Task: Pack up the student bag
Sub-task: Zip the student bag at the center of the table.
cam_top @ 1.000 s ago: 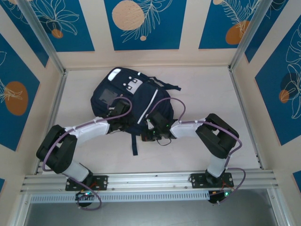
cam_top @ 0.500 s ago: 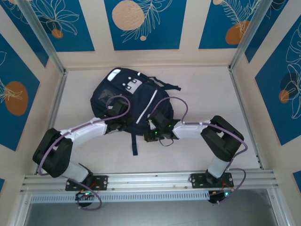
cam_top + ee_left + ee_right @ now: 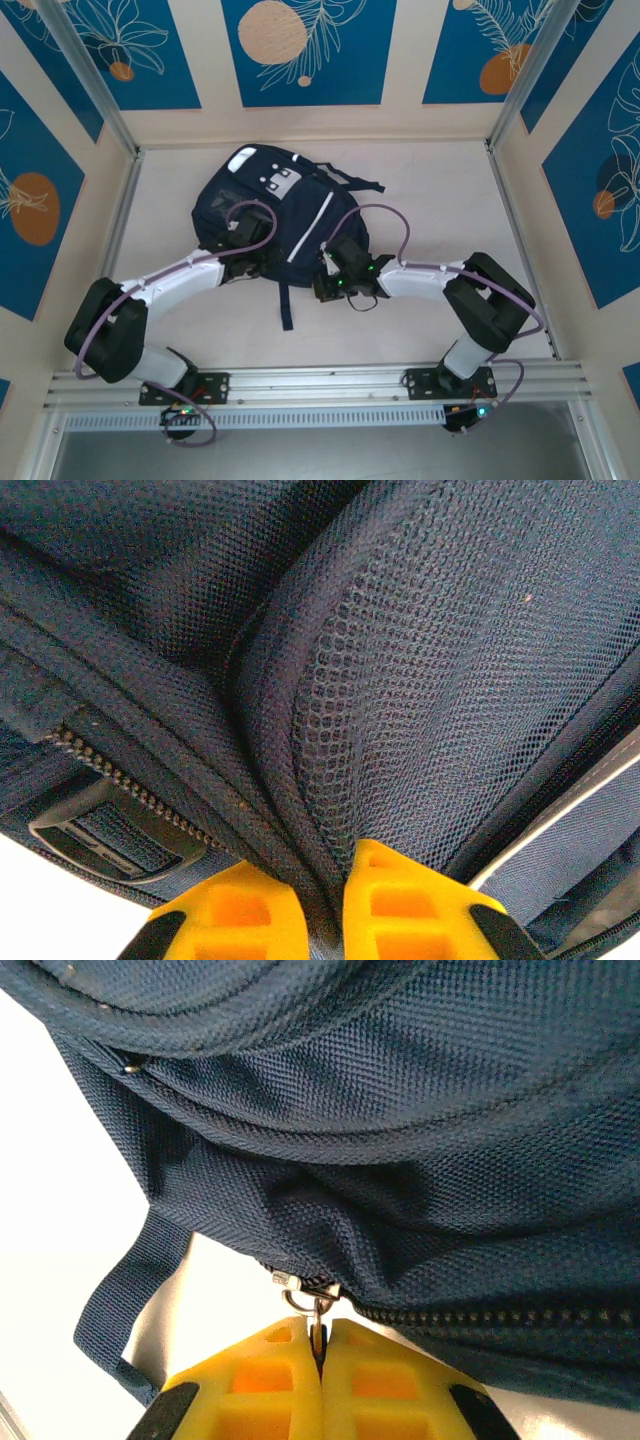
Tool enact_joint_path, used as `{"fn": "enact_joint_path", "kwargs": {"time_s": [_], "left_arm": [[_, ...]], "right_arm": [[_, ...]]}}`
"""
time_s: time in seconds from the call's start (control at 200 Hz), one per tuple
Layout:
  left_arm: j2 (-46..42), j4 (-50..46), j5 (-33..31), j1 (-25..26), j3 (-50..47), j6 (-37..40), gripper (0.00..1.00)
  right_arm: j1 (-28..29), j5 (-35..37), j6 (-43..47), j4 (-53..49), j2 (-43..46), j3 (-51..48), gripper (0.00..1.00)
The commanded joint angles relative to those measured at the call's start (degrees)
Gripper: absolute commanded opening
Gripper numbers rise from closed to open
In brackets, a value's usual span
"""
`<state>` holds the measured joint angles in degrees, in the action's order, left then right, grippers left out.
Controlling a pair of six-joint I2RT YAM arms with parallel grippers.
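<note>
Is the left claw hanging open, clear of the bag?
No, the left claw is shut, its yellow fingers pinching a fold of navy mesh on the student bag.

The scene is being lit brightly and evenly from above, and only faint, soft shadows are being thrown onto the table [image 3: 440, 200] close around the student bag [image 3: 300, 215]. In the wrist views the bag's weave is being rendered sharply, while the pale surface beside the bag is being washed out to near-white glare.
</note>
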<state>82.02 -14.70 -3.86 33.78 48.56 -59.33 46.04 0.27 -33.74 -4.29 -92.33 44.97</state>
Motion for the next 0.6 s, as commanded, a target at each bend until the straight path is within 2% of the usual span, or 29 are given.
{"fn": "enact_joint_path", "kwargs": {"time_s": [0.0,0.34,0.59], "left_arm": [[-1.42,-5.99,-4.58,-1.57,1.43,5.16,0.08],[-1.15,-6.92,-3.45,-1.55,2.41,6.46,0.07],[-2.27,-8.28,-2.49,-1.44,3.57,8.58,0.0]], "right_arm": [[-1.62,4.57,1.74,-10.44,1.14,-2.72,0.0],[-5.74,7.81,1.4,-11.79,4.25,-5.82,0.0],[-5.89,4.29,1.76,-10.92,4.87,-5.77,0.0]]}}
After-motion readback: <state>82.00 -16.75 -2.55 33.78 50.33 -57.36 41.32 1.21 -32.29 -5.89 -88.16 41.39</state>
